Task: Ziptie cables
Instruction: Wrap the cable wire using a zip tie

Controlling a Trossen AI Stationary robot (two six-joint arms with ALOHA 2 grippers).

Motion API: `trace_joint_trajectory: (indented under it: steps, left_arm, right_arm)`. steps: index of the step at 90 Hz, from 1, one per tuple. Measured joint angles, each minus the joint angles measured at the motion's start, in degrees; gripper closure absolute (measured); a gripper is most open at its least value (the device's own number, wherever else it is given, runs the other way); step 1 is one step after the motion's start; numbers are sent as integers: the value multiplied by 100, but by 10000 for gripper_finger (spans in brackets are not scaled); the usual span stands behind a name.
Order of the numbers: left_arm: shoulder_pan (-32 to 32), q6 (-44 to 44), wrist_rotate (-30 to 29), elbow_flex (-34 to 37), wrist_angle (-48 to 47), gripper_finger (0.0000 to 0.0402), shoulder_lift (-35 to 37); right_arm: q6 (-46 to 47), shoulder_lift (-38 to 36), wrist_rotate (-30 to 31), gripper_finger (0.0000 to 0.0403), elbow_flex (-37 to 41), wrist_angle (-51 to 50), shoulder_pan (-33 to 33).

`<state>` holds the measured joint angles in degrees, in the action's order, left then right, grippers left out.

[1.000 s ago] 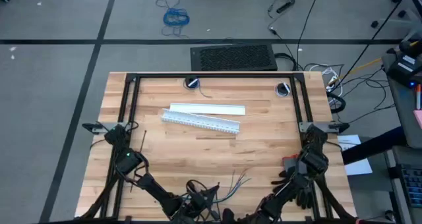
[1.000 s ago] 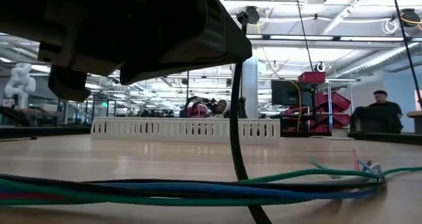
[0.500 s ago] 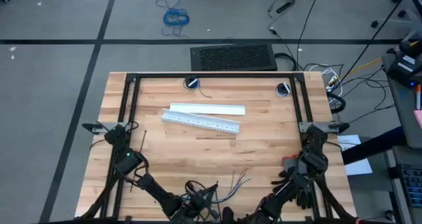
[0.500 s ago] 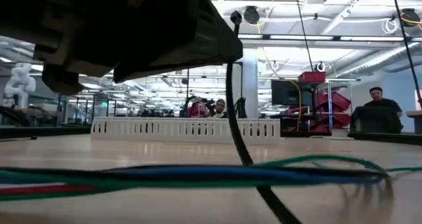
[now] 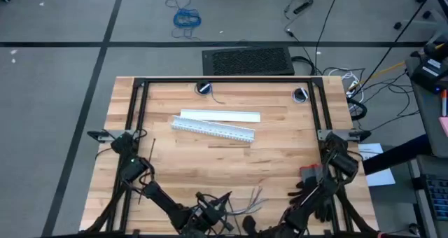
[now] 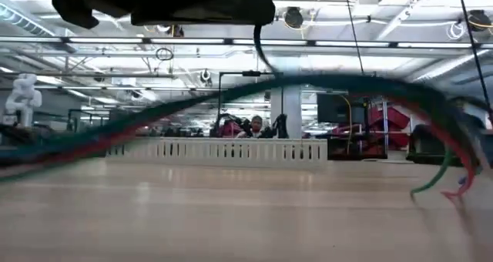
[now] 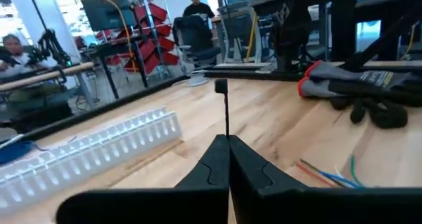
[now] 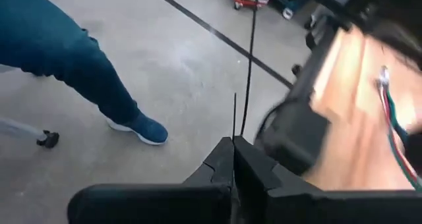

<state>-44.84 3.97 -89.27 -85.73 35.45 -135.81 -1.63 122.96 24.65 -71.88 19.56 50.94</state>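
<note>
My left end effector [image 7: 228, 140] is low at the near edge of the bench [image 5: 280, 150], its two fingers clenched together on a ziptie [image 7: 225, 112], a thin black strip that stands up from between the tips with its small square head at the top. In the high view this end effector [image 5: 210, 211] sits just left of the cables [image 5: 253, 199].

The cables lie near the front edge of the bench, their loose ends fanning out toward the middle. From the low view the cables [image 6: 231, 92] arch up off the wood in a blurred green, blue and reddish sweep, the far ends drooping down on the right. From my left wrist I see their blue, green and red tips [image 7: 330, 174] resting on the bench beside a pair of dark gloves [image 7: 356, 92].

My right end effector [image 8: 233, 151] is also pressed shut, gripping a second ziptie [image 8: 247, 66] that points out over the floor, where a person's leg and shoe [image 8: 142, 128] show.

The white slotted duct [image 5: 213, 129] lies well apart, mid-bench.
</note>
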Motion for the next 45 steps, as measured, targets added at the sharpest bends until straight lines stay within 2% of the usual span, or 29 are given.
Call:
trace_joint_trajectory:
  steps: [9, 27, 45]
  left_arm:
    - [5, 0, -21, 0, -174, 402, 0]
    - [55, -513, 93, 0, -220, 402, 0]
    - [57, -1713, 199, 0, -320, 402, 0]
  right_arm:
    - [321, -317, -206, 403, 663, 713, -185]
    - [1192, -884, -1082, 403, 1817, 2373, -809]
    - [1952, -1321, -1637, 403, 2343, 2780, -1366]
